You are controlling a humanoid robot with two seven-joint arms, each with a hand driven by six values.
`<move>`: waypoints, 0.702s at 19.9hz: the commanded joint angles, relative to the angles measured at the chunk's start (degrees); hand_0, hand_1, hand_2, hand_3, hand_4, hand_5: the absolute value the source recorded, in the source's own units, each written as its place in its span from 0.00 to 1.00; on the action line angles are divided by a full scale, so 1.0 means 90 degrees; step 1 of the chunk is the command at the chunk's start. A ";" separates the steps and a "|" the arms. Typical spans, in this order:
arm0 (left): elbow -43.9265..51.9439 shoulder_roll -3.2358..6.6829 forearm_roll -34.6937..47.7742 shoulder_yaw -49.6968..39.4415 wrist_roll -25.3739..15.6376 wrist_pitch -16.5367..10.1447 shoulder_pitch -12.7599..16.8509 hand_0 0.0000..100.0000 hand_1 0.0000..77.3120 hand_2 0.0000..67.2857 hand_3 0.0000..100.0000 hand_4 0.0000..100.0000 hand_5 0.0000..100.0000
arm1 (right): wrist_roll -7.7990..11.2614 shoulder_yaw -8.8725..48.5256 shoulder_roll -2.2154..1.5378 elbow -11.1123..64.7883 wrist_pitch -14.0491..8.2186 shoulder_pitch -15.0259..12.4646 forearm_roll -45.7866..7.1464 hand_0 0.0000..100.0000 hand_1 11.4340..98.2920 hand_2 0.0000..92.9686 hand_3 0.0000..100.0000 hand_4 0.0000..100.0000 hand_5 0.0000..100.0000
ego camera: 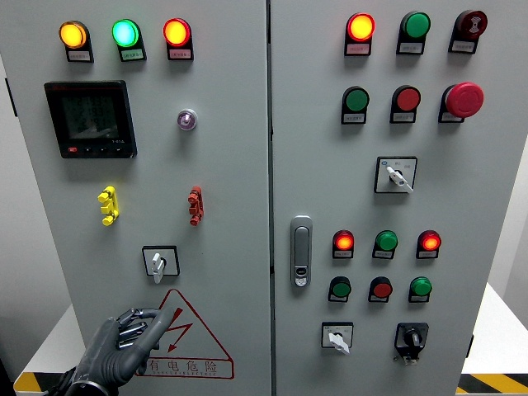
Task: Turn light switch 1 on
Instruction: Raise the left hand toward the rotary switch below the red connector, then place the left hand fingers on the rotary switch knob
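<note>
Left hand [124, 342] is closest to the camera, coming up from the bottom left with fingers loosely curled, index pointing up-right, holding nothing. Its fingertips sit over the warning triangle [186, 334]. Just above them, a bit to the left, is the switch [159, 262] on the left door [223, 165], with its knob handle pointing down. I'd guess that's switch 1, so the reach goes straight up. Right hand isn't in view, so left is the nearer one.
</note>
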 commanded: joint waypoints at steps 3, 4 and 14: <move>-0.0024 -0.0009 0.0017 0.0031 0.0445 0.0778 -0.0386 0.00 0.57 0.62 0.86 1.00 0.97 | 0.0000 0.0000 0.0000 0.0000 0.0002 -0.0001 0.0000 0.00 0.10 0.00 0.20 0.19 0.10; -0.0005 -0.0009 0.0017 0.0031 0.0445 0.0828 -0.0416 0.00 0.58 0.62 0.86 1.00 0.97 | 0.0000 0.0010 0.0000 0.0000 0.0002 -0.0001 0.0000 0.00 0.10 0.00 0.20 0.19 0.10; -0.0004 -0.0009 0.0027 0.0031 0.0445 0.0868 -0.0514 0.00 0.74 0.62 0.87 1.00 0.97 | 0.0000 0.0000 0.0000 0.0000 -0.0007 -0.0001 0.0000 0.00 0.09 0.00 0.20 0.19 0.10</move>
